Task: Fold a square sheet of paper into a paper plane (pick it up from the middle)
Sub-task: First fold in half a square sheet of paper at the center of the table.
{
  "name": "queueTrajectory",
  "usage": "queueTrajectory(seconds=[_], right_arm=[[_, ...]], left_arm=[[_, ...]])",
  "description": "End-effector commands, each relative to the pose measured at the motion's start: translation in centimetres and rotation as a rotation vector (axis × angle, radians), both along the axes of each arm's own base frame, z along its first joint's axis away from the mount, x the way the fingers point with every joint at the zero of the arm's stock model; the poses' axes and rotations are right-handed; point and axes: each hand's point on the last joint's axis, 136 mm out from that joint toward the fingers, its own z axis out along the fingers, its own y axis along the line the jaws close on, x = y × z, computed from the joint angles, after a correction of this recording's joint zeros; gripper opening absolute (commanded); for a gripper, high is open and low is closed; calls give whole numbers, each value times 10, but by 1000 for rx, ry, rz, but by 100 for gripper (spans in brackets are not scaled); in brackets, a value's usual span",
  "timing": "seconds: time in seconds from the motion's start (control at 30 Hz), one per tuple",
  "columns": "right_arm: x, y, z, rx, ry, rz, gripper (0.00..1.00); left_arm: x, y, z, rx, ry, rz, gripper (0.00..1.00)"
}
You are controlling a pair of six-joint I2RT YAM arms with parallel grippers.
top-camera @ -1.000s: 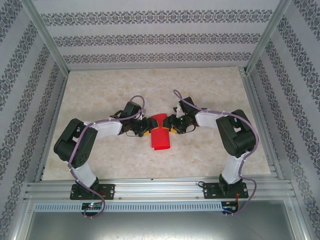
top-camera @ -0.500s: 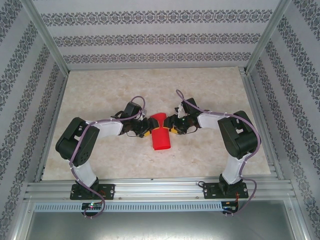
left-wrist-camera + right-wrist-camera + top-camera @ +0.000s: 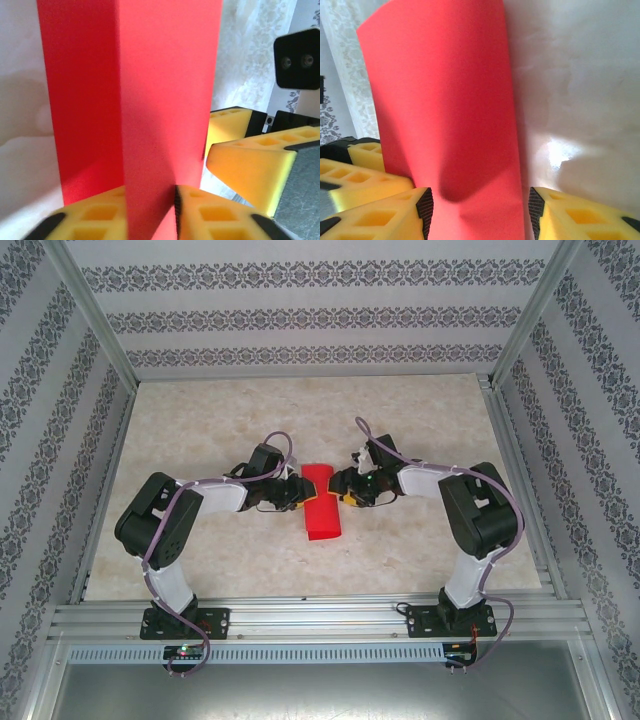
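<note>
The square sheet of paper [image 3: 321,502] is bright red and folded into a long narrow strip at the table's middle, its upper part raised between both grippers. My left gripper [image 3: 298,492] meets it from the left. In the left wrist view the yellow fingers [image 3: 210,215] are closing on a standing fold of the paper [image 3: 165,90]. My right gripper [image 3: 341,490] comes from the right. It is open [image 3: 479,212], its black pads on either side of the bulging red paper [image 3: 450,100]. No finished paper plane shows.
The beige marble-look table [image 3: 200,420] is bordered by aluminium rails and patterned walls. In the left wrist view the right gripper's yellow fingers [image 3: 250,165] sit close beside the paper. The left gripper's fingers [image 3: 360,175] show in the right wrist view.
The raised upper part of the paper has narrowed and stands straighter. Both arms have shifted slightly, the left gripper pressing in toward the paper.
</note>
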Motion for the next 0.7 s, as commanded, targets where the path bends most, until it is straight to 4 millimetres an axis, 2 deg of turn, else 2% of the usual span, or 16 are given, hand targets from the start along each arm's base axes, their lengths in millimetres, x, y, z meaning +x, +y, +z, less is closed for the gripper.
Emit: queueTrajectory(seconds=[0.0, 0.2, 0.27, 0.33, 0.43, 0.5, 0.67], right_arm=[[2, -11, 15, -3, -32, -29, 56], [3, -30, 20, -26, -61, -78, 59], [3, -34, 21, -25, -67, -89, 59], [2, -36, 19, -24, -63, -94, 60], [1, -37, 15, -29, -53, -95, 60], [0, -37, 11, -34, -42, -97, 60], [0, -37, 8, -33, -34, -97, 60]], left_arm=[[3, -6, 2, -37, -29, -18, 17], [3, -20, 12, -80, -67, -59, 10], [2, -21, 10, -59, -62, -71, 9], [1, -10, -6, 28, -28, -41, 9], [-3, 17, -33, 229, 38, 5, 9], [-6, 25, -40, 272, 52, 21, 9], [-5, 22, -37, 259, 44, 7, 9]])
